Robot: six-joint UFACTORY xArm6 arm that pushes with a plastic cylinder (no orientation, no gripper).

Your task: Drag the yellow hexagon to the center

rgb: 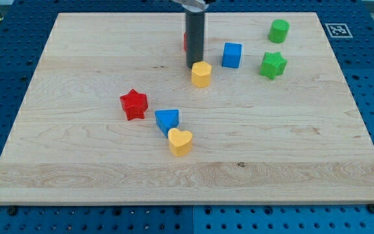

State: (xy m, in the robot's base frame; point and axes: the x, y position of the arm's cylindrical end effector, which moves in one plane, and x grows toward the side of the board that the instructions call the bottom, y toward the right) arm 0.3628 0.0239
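One push left: yellow hexagon (201, 74) sits above board centre, my tip (194, 65) touching its top-left side.
No jaws here, just a bare rod. Off-centre contact could spin it right toward the blue cube (232, 55).

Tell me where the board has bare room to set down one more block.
Widest free patch: the view's right and bottom, below the green star and right of the yellow heart. Also free: the view's left, beyond the red star. Crowded: the top middle, where my tip touches the yellow hexagon beside the blue cube.
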